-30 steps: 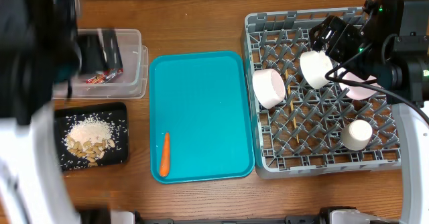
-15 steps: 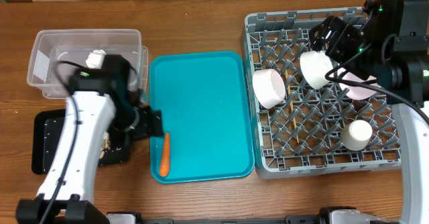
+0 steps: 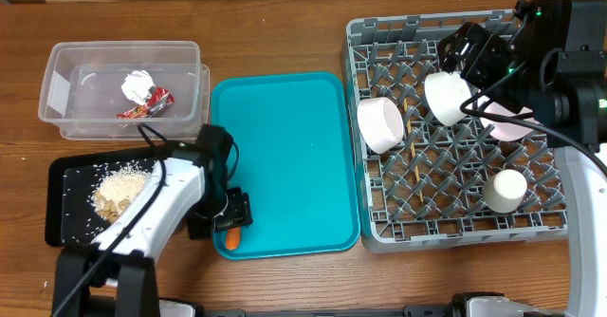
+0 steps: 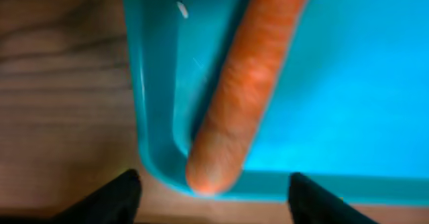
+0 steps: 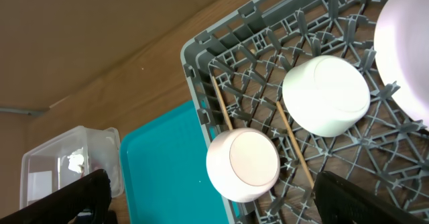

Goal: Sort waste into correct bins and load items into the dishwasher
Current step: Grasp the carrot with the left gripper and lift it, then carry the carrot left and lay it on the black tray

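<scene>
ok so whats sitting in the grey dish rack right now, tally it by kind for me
bowls: 2
cup: 1
plate: 1, partly hidden
chopsticks: 2 visible
total: 6

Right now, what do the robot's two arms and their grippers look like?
The left arm has white links, black joints and a thin black cable along it, ending in a black left gripper. The right arm is mostly black and boxy, with looping black cables, a green light, and a black right gripper.
</scene>
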`<state>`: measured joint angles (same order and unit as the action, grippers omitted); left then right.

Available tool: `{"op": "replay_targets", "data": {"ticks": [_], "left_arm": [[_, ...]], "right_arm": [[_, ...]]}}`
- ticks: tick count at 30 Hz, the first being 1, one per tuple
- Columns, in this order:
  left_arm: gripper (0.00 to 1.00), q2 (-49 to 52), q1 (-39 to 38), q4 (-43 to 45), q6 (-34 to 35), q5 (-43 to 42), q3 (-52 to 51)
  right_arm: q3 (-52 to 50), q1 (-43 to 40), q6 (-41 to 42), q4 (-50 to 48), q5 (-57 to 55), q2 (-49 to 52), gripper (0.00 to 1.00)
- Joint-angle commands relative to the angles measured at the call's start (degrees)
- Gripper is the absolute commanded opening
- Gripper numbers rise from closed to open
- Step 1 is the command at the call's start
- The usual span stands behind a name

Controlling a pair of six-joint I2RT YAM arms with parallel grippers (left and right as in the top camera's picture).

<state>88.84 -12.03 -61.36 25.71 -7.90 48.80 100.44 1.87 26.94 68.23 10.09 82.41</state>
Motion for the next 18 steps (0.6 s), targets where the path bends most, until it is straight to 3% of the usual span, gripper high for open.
{"op": "replay_targets", "data": {"ticks": [1, 6, 9, 14, 18], "left_arm": [[0.64, 1.9, -0.3, 2.9, 1.8, 1.1, -2.4], [0.45, 5.0, -0.3, 5.8, 1.7, 1.0, -2.8], [0.22, 6.0, -0.3, 5.6, 1.5, 0.0, -2.8], [0.15, 5.9, 0.0, -1.2, 1.5, -0.3, 1.6], [0.15, 5.9, 0.1, -10.9, 1.5, 3.9, 10.6]], "right_arm": [[0.4, -0.2, -0.2, -0.3, 0.0, -0.1, 1.00], [0.4, -0.2, -0.2, -0.3, 0.0, -0.1, 1.00], [0.4, -0.2, -0.2, -0.3, 0.0, -0.1, 1.00], [0.4, -0.2, -0.2, -0.3, 0.0, -0.1, 1.00], [0.4, -0.2, -0.2, -0.3, 0.0, -0.1, 1.00]]}}
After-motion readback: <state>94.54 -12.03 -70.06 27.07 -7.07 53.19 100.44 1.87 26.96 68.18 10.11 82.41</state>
